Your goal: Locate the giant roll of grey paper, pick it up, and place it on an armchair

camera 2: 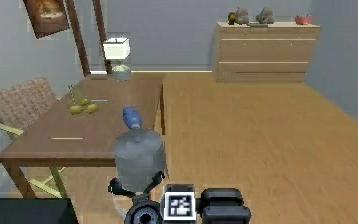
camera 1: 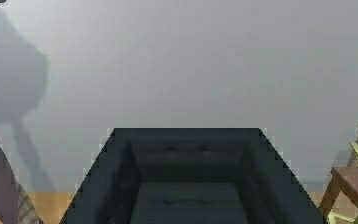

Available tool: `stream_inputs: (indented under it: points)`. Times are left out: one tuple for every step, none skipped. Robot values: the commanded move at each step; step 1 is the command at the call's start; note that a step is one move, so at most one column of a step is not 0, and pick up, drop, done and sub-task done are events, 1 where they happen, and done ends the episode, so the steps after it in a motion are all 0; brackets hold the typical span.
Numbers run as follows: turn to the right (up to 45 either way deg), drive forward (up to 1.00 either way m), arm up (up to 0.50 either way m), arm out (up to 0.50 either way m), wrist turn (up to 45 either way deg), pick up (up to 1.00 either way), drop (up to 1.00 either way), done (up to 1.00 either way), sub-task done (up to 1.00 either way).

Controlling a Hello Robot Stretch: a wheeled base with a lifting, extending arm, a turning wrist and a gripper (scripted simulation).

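- Forward view, background: plain grey wall (camera 1: 207,60), spanning the full width.
- Forward view, lower middle: dark armchair (camera 1: 187,185), tufted back, seat toward the camera, backed against the grey wall.
- Arm side view, right half: wooden floor (camera 2: 277,140), running up to a grey-blue far wall.
- Arm side view, left: wooden table (camera 2: 57,135), long, stretching away toward the far wall.
- Against that far wall: pale wooden dresser (camera 2: 265,52) with drawers; several small objects on top, too small to name.
- At the table's left side: wicker chair (camera 2: 22,100), drawn up close.
- Forward view, right edge: wooden furniture piece (camera 1: 352,185), partly cut off.
- Near the table's near right corner: grey roll (camera 2: 139,152), a stout grey cylinder with a small blue object behind it, seen against both table edge and floor; resting or lifted, cannot tell.
- Bottom edge, directly beneath the grey roll in the picture: gripper (camera 2: 139,192), dark body, white marker square (camera 2: 179,205) to its right; contact with the roll not determinable; holding anything or nothing, cannot tell.
- Upper left, on the wall: framed picture (camera 2: 49,15).
- At the table's far end: white-topped object (camera 2: 115,50).
- On the tabletop near the wicker chair: yellowish small things (camera 2: 82,107).
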Motion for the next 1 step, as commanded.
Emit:
stream_inputs:
  points:
    - [-42.0, 0.0, 0.0, 0.0, 0.0, 0.0, 0.0, 0.0, 0.0]
